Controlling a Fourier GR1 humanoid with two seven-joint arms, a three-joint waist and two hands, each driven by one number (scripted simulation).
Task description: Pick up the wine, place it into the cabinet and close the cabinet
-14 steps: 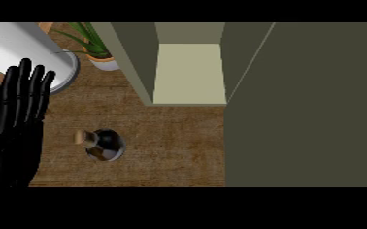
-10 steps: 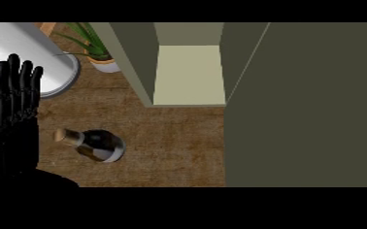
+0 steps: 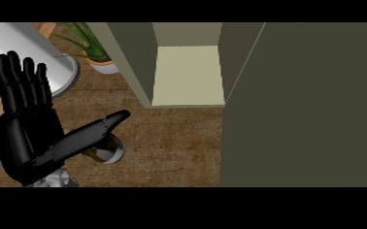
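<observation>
Head view shows the left hand (image 3: 32, 126), fingers (image 3: 25, 80) straight and spread, thumb over the wine (image 3: 108, 150) on the table (image 3: 172, 145) beside the open cabinet (image 3: 188, 75).

Even, dim light — cabinet (image 3: 188, 75) interior palest, door (image 3: 301, 106) dull, shadows soft.

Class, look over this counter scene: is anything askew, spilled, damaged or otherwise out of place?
Nothing is spilled or broken. The wine bottle stands on the wooden counter, partly hidden behind the left hand, whose fingers are straight. The cabinet stands open, its shelf bare. A potted plant sits behind.
</observation>
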